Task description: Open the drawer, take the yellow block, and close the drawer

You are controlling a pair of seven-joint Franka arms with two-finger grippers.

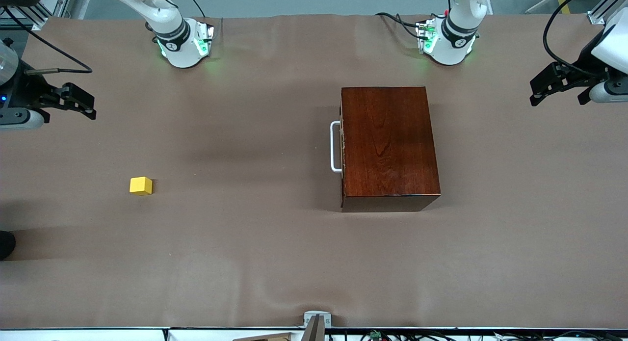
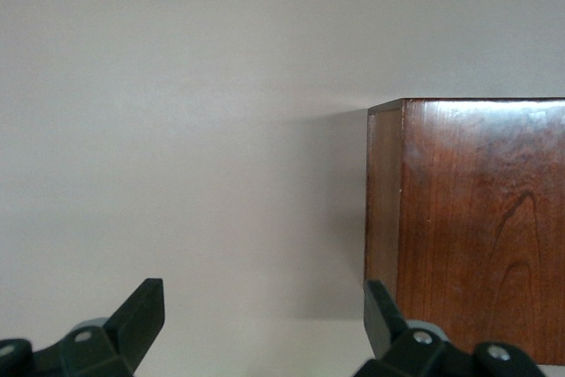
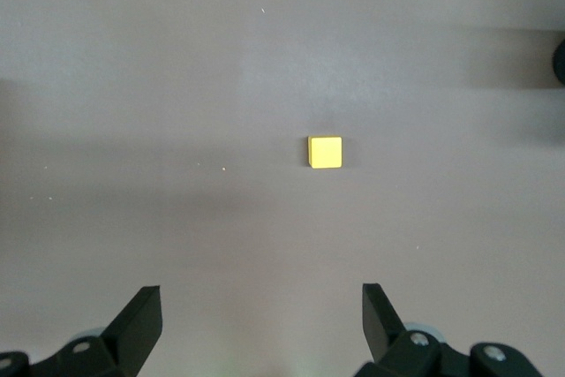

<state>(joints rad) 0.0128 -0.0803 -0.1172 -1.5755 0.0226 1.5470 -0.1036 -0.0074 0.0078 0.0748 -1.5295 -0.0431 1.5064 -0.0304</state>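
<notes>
Yellow block (image 1: 141, 186) on table, drawer (image 1: 342, 147) closed

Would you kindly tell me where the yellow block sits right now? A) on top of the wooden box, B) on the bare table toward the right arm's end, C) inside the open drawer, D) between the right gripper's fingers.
B: the yellow block lies alone on the table, apart from the wooden box, whose drawer is shut.

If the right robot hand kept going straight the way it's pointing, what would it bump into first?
Probably just the bare table. The right end effector points down at it, open. The yellow block lies a bit ahead of its fingertips rather than between them, so it would likely miss it, though depth is hard to judge.
</notes>
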